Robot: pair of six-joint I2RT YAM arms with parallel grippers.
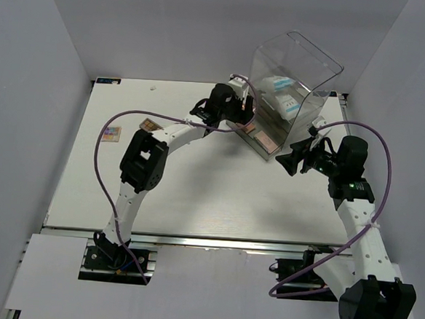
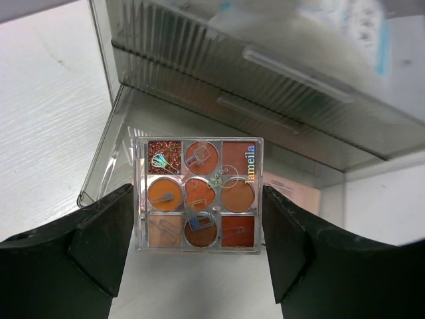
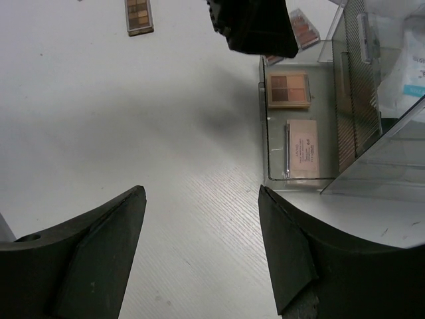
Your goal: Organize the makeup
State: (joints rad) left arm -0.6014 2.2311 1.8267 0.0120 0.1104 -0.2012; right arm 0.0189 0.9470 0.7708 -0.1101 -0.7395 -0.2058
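We see the left gripper (image 2: 198, 199) reaching into the pulled-out bottom drawer (image 3: 263, 133) of the clear box (image 1: 299, 71) at the far right of the table (image 1: 195, 195). A square nine-pan palette (image 2: 199, 173) printed "lameila" fills the gap between its widely spread fingers (image 2: 99, 232). The palette's side edges meet the pads, but we cannot tell whether they squeeze it or only flank it.

Nearer in the drawer lie a four-pan palette (image 3: 287, 90) and a flat pink pack (image 3: 302, 149) whose small print we cannot read. Blue-printed white pouches (image 1: 284, 95) sit higher in the box.

The right gripper (image 3: 200, 193) hangs wide apart and empty over the table, just beside the drawer's near corner. Two more palettes (image 1: 112, 133) (image 1: 150, 126) lie on the table at the far left.
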